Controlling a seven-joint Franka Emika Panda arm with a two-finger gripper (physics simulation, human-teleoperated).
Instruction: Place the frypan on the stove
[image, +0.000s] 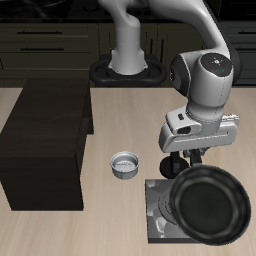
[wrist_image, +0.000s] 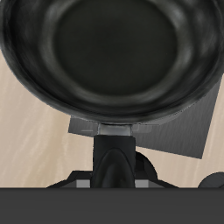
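The frypan (image: 211, 205), round, black and shallow, hangs over the stove (image: 158, 200), a flat dark grey plate near the table's front edge with a small knob (image: 160, 229) at one corner. The pan covers most of the plate. My gripper (image: 192, 163) is just behind the pan and shut on its handle, which is mostly hidden in the exterior view. In the wrist view the frypan (wrist_image: 112, 52) fills most of the picture, its handle (wrist_image: 115, 147) runs back into my gripper (wrist_image: 115, 175), and a corner of the stove (wrist_image: 184, 131) shows under it.
A small silver-grey bowl (image: 125, 163) stands on the table beside the stove. A large dark brown cabinet block (image: 45, 140) stands on the left side of the table in the exterior view. A dark shape (image: 172, 163) beside the gripper is too hidden to name.
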